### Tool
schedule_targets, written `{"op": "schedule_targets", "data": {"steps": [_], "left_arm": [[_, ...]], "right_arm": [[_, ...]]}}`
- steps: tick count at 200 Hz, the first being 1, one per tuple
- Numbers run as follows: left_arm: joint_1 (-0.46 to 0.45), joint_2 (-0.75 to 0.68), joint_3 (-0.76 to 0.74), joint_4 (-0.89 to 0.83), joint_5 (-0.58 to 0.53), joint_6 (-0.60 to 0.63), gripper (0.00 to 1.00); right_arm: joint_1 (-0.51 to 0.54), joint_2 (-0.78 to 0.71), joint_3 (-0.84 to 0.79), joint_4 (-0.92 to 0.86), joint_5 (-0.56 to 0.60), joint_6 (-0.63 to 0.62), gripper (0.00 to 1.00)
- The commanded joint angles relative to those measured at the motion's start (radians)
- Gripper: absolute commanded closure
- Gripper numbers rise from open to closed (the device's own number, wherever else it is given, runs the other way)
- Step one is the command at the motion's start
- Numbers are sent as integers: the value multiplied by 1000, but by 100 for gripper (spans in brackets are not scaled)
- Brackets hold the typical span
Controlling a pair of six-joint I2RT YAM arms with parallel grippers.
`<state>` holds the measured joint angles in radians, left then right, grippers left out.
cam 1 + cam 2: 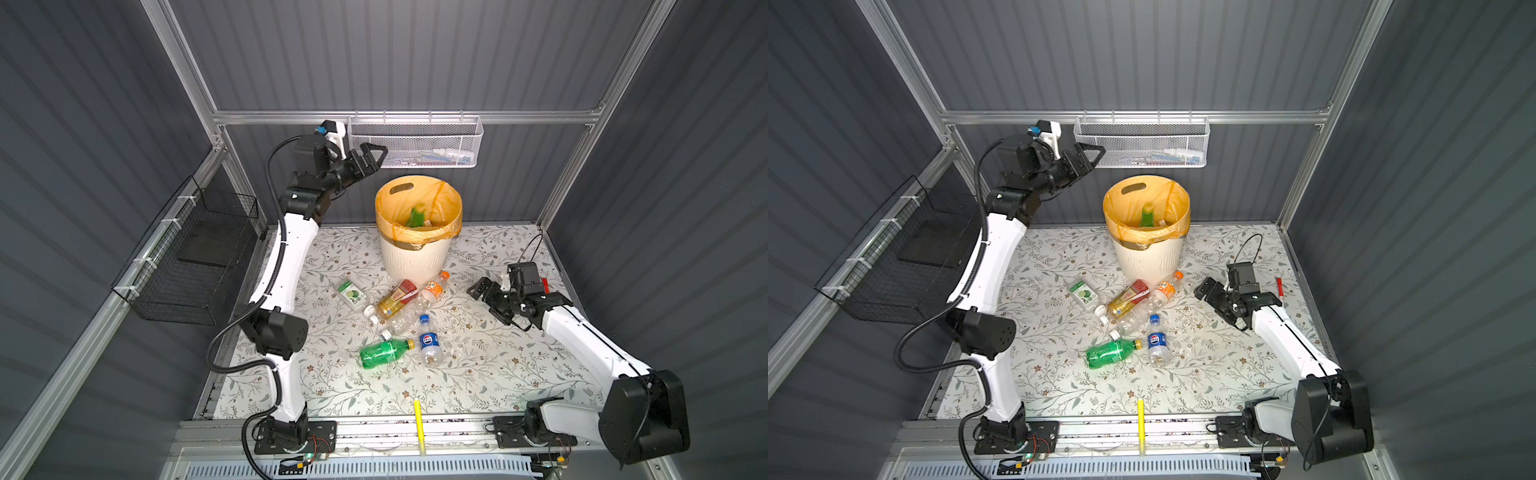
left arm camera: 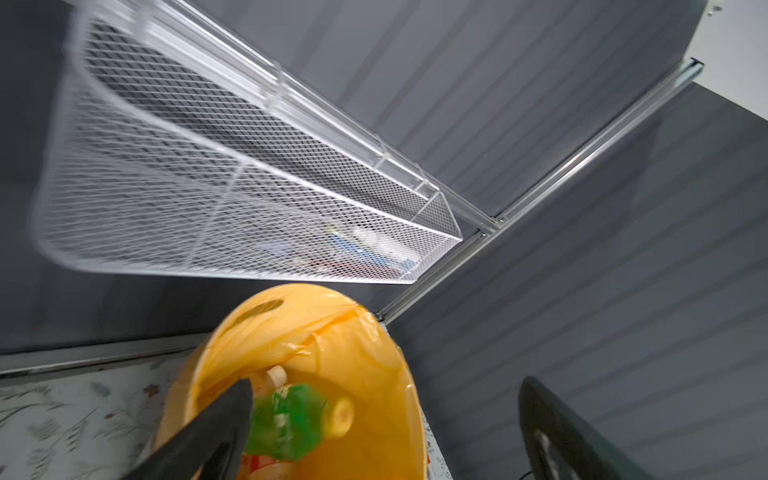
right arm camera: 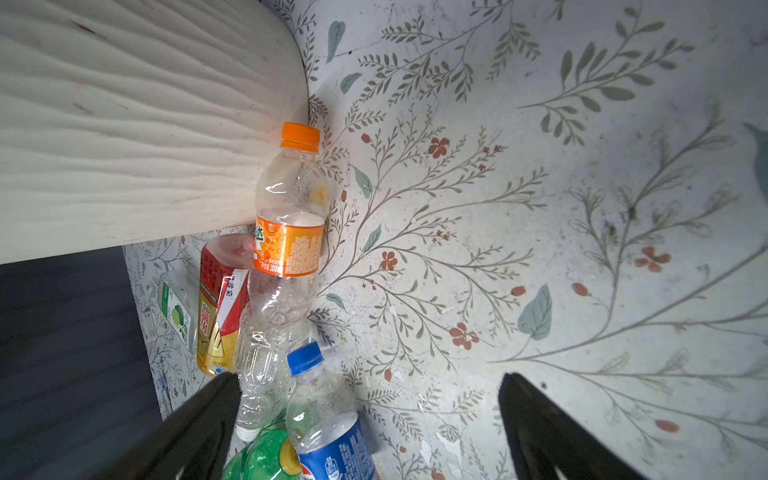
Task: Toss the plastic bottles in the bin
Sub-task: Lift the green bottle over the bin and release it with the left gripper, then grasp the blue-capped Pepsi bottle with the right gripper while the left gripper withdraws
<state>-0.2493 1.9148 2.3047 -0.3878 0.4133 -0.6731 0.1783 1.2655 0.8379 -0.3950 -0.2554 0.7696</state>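
Left wrist view shows left pincer (image 2: 386, 384) released, green bottle (image 2: 291, 419) inside the bin (image 2: 365, 353); right pincer (image 3: 370, 377) gapes empty.

We see the green bottle (image 1: 415, 216) inside the bin (image 1: 415, 257) only as a smear in both top views. From the left wrist it is blurred too, and a finger (image 2: 208, 432) of the left gripper (image 2: 386, 382) covers its base. Under it in the bin we make out a pale cap (image 2: 276, 376) and something red (image 2: 255, 463), too hidden to name. The mesh basket (image 1: 415, 141) above the bin holds small things we cannot tell apart. From the right wrist only part of the bin's wall shows, and the two bottles farthest from the bin, the other green bottle (image 3: 257, 457) and the blue-labelled bottle (image 3: 332, 453), run off the picture's edge.
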Motion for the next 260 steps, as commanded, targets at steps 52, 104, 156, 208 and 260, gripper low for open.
{"op": "schedule_targets", "data": {"steps": [52, 104, 156, 208, 260], "left_arm": [[159, -468, -679, -54, -220, 198, 0], [225, -627, -1140, -44, -254, 218, 0], [237, -651, -1287, -22, -203, 208, 1], [239, -642, -1330, 13, -165, 194, 1], [240, -630, -1344, 25, -157, 194, 0]], "right_arm": [[144, 26, 72, -126, 114, -180, 1], [367, 102, 79, -147, 157, -161, 3], [563, 237, 131, -138, 230, -85, 5], [634, 357, 207, -173, 284, -81, 9], [645, 410, 231, -197, 327, -75, 17]]}}
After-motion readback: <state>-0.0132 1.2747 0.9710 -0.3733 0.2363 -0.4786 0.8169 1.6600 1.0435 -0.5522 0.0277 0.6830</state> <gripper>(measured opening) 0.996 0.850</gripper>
